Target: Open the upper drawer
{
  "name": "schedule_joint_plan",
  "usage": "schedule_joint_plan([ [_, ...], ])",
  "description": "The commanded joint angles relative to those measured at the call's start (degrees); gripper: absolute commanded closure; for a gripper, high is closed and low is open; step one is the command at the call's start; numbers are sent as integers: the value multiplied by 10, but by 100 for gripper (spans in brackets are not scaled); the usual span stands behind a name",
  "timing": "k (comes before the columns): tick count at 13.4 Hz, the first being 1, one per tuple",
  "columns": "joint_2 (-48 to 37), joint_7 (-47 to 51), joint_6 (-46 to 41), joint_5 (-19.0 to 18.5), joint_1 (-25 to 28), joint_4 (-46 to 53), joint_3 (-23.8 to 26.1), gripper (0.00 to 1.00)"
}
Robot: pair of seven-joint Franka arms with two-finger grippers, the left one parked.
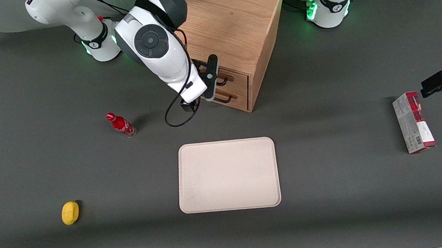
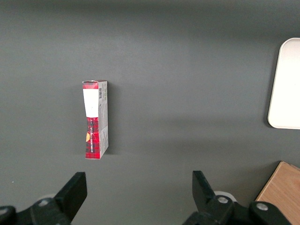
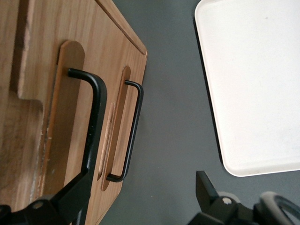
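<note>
The wooden cabinet stands at the back of the table with two drawers in its front. The upper drawer is shut; its black wire handle also shows in the right wrist view. The lower drawer and its handle are just beneath. My right gripper is open right in front of the drawers, at handle height. One finger lines up with the upper handle's end; I cannot tell whether they touch. Nothing is held.
A cream tray lies nearer the front camera than the cabinet. A red bottle and a yellow lemon lie toward the working arm's end. A red and grey box lies toward the parked arm's end.
</note>
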Motion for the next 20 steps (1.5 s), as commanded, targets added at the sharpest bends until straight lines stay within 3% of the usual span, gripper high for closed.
schedule_joint_plan([
  [1, -14, -20, 6, 33, 1, -12, -4, 0],
  [5, -19, -18, -2, 52, 1, -9, -4, 0],
  [12, 7, -10, 6, 49, 0, -11, -5, 0],
  [16, 8, 66, 6, 43, -3, -7, -7, 0],
  [20, 27, 73, 10, 44, -5, 12, -29, 0],
])
